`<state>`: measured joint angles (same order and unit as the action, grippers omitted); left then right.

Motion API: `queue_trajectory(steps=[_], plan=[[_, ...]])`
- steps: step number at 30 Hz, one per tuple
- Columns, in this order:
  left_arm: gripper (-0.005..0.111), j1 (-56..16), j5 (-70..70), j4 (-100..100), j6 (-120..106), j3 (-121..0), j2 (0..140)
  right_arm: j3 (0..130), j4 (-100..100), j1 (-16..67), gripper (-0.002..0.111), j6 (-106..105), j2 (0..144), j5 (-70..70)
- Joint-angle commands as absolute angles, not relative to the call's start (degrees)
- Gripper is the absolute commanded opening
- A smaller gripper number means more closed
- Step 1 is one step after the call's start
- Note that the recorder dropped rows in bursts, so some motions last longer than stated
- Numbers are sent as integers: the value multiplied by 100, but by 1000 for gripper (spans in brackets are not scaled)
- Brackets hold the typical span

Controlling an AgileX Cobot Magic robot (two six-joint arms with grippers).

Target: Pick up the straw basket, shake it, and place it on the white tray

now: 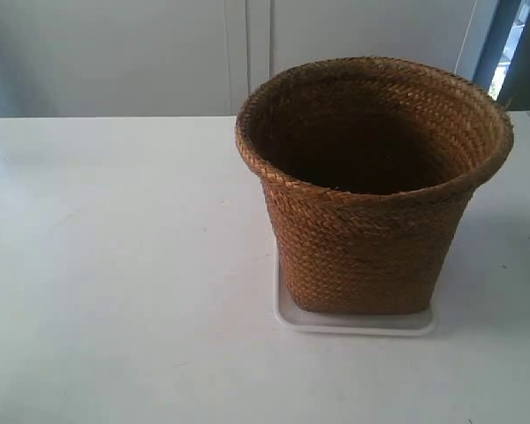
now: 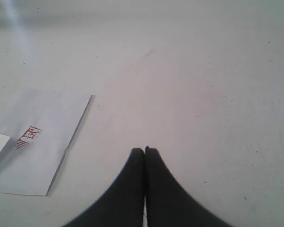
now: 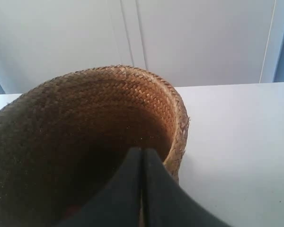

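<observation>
Just past the tips of my right gripper (image 3: 142, 151), black jaws pressed together on nothing, I see the dark inside of the tall brown woven-straw basket (image 3: 109, 109). It stands upright on the shallow glossy white plastic tray (image 1: 353, 324). My left gripper (image 2: 145, 150), jaws also together, points mostly forward, low over the white tabletop (image 2: 203, 94). A white paper sheet with a red mark (image 2: 42, 142) lies off to one side.

Soft, washed-out daylight; straw basket (image 1: 362, 247) interior deeply shadowed; wrist views slightly blurred

straw basket (image 3: 85, 109) | right tool (image 3: 142, 150) fingers together over its mouth | white table (image 3: 236, 142) beyond
</observation>
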<state>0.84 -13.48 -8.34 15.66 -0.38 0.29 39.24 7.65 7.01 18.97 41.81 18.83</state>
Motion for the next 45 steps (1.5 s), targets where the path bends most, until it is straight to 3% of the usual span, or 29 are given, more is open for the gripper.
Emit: queue_trajectory(steps=[1, 22, 38, 45], plan=[[0, 58, -1360, -845, 1564, 0, 0, 3773, 800, 676, 0, 1910, 3883, 2113], [0, 58, -1360, -845, 1543, 0, 0, 2041, 1031, 117, 0, 748, 170, 2110], [0, 58, -1360, -845, 1543, 0, 0, 1192, 1071, 117, 0, 729, 0, 1618], [0, 58, -1360, -845, 1543, 0, 0, 684, 342, 117, 0, -427, 0, 1215]])
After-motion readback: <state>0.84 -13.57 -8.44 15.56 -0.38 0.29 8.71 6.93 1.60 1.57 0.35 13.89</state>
